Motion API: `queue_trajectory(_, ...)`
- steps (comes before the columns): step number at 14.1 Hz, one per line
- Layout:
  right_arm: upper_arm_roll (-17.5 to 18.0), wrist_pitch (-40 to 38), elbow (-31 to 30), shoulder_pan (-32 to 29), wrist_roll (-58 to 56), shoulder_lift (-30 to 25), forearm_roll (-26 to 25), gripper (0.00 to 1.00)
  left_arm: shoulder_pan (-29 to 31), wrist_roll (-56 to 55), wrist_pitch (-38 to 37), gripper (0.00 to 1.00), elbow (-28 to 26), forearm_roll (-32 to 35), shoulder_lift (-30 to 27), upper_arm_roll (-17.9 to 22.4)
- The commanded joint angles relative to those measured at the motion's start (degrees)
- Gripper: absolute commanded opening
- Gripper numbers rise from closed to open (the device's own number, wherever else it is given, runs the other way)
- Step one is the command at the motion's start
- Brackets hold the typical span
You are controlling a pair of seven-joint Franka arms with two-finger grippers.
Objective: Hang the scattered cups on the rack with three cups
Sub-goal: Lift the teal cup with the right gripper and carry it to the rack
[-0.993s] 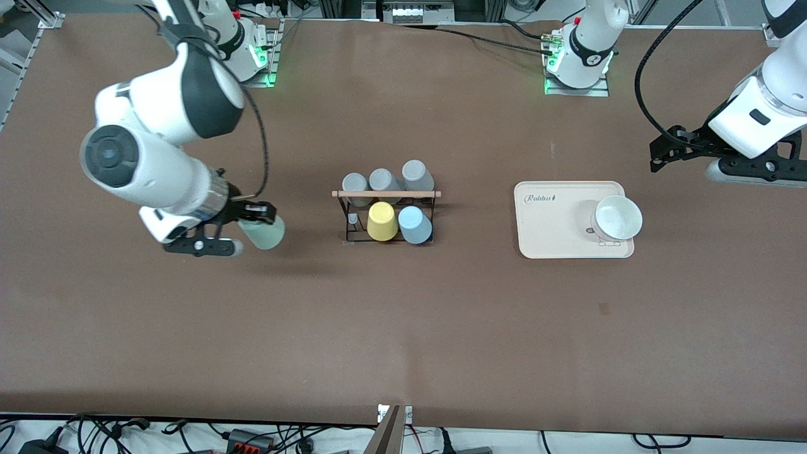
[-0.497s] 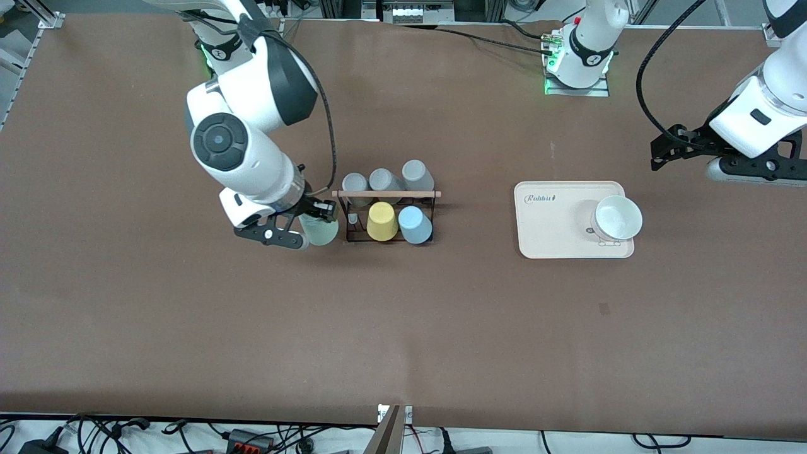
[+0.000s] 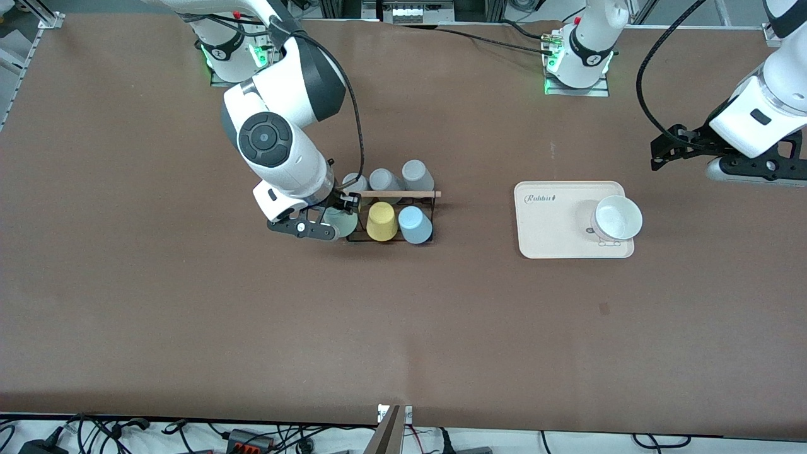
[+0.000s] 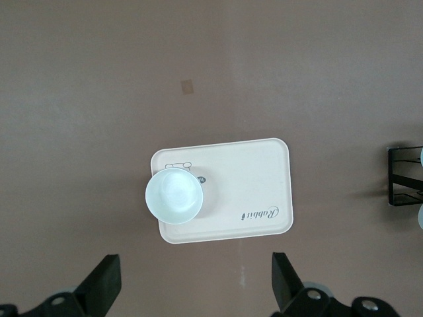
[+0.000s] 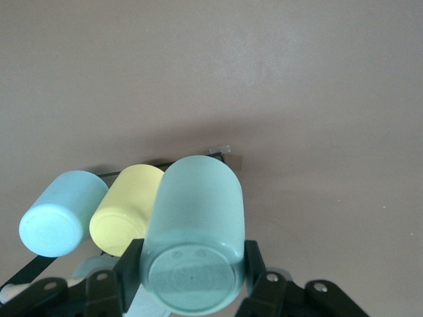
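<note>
While my right pincer grips the mint green cup upside down over the rack, at its end toward my right arm, my left pincer waits with fingers spread, above the bench beside the beige tray. That tray reads "Rabbit" and carries one white bowl. On the rack I count three grey cups, one yellow cup and one light blue cup.

Rack cut by left wrist view edge.
</note>
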Motion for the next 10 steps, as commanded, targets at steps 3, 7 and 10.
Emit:
queue_trajectory(3,-0.5,-0.4,1.8,1.6,1.0,1.8,0.5,0.3,0.8,-0.4,-0.4,1.0,-0.7,-0.9,-1.3,-0.8)
queue_trajectory(7,-0.5,-0.4,1.9,1.6,1.1,2.6,0.5,0.3,0.8,-0.3,-0.5,1.0,-0.6,-0.9,-1.3,-0.8)
queue_trajectory(10,-0.5,-0.2,1.9,1.6,1.0,3.4,0.9,0.31,0.8,-0.3,-0.5,1.0,-0.6,-0.9,-1.3,-0.8)
